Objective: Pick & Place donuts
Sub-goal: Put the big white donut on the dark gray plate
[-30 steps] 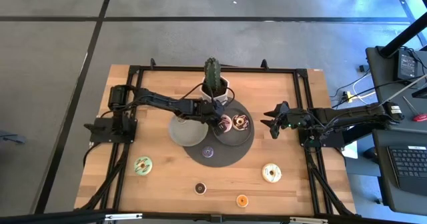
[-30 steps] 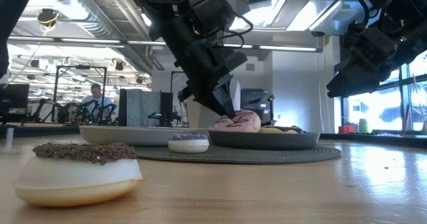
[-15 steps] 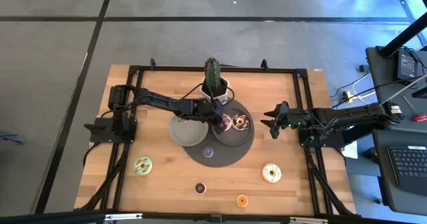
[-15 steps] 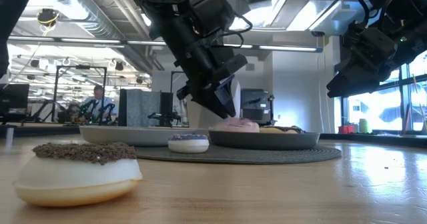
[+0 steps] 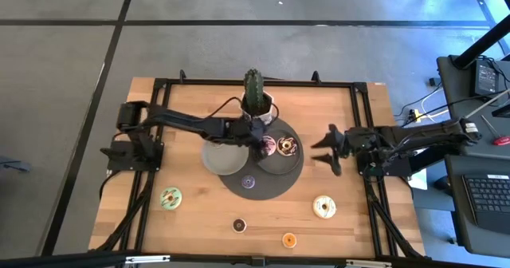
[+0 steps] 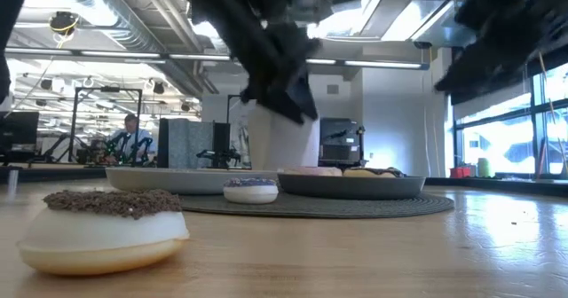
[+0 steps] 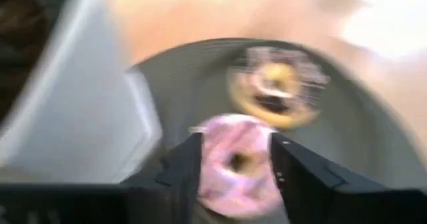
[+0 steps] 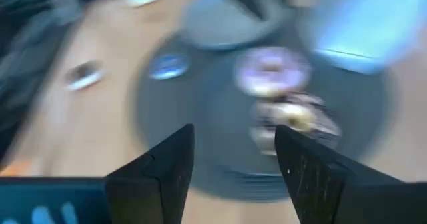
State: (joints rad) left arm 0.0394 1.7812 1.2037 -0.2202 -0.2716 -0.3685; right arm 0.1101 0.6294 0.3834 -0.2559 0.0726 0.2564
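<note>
Since released, pink donut (image 5: 269,146) on plate (image 5: 279,164).

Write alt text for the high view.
Seen from above, the left hand hangs over a dark plate holding a pink donut and a brown donut, while the right hand moves, open, beside it. Other donuts are scattered on the wooden table.

Left arm reached rightward across the table's centre, left gripper (image 5: 260,143) with fingers parted, pointing down; right arm extended leftward, right gripper (image 5: 328,148) fingers spread apart.
</note>
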